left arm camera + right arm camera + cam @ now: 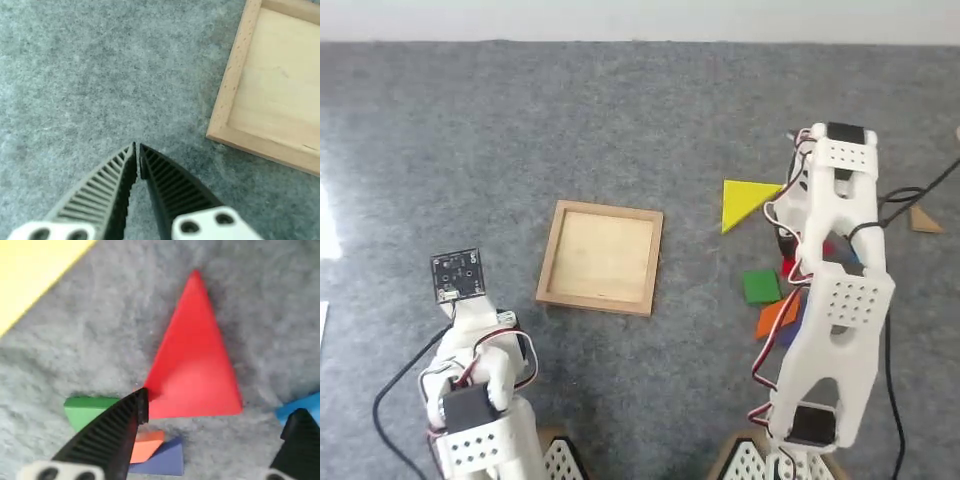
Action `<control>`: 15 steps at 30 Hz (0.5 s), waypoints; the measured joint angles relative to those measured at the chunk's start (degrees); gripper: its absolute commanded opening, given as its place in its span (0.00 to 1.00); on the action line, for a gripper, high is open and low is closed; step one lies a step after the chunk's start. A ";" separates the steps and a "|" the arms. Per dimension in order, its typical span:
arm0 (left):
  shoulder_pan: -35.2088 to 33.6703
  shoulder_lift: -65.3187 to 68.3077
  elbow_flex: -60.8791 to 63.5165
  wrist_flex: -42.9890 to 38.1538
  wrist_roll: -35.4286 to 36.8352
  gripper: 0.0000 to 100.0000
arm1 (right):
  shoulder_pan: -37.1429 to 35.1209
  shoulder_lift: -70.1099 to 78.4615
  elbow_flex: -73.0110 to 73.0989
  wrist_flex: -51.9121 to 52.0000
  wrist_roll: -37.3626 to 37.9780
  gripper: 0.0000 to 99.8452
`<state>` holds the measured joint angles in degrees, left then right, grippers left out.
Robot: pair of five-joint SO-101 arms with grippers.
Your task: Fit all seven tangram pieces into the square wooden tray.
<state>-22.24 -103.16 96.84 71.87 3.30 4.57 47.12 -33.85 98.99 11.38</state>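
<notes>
Looks like first pick: you're holding right gripper spread apart over red triangle | left gripper sitting closed beside wooden tray | next: lowering, pinching triangle's edges squarely

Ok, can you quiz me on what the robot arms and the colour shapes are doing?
1. True or false: the square wooden tray already has a piece in it.
2. Pick one: which piece sits between the open fingers of the right gripper?
A. yellow triangle
B. red triangle
C. green piece
3. Fill in the gap: the left gripper, beside the tray, is ___ (open or shut).

Key: 1 false; 2 B; 3 shut.
</notes>
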 measured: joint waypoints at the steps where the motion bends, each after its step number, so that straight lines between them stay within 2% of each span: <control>1: 0.00 0.00 0.00 0.00 0.00 0.01 | -0.62 0.00 0.00 -0.35 -0.62 0.41; 7: 0.00 0.00 0.00 0.00 0.00 0.01 | -2.90 0.00 0.00 -2.64 -5.19 0.41; 15: 0.00 0.00 0.00 0.00 0.00 0.01 | -2.20 0.88 0.26 -5.98 -13.80 0.41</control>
<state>-22.24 -103.16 96.84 71.87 3.30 2.37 48.00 -33.58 93.01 -2.42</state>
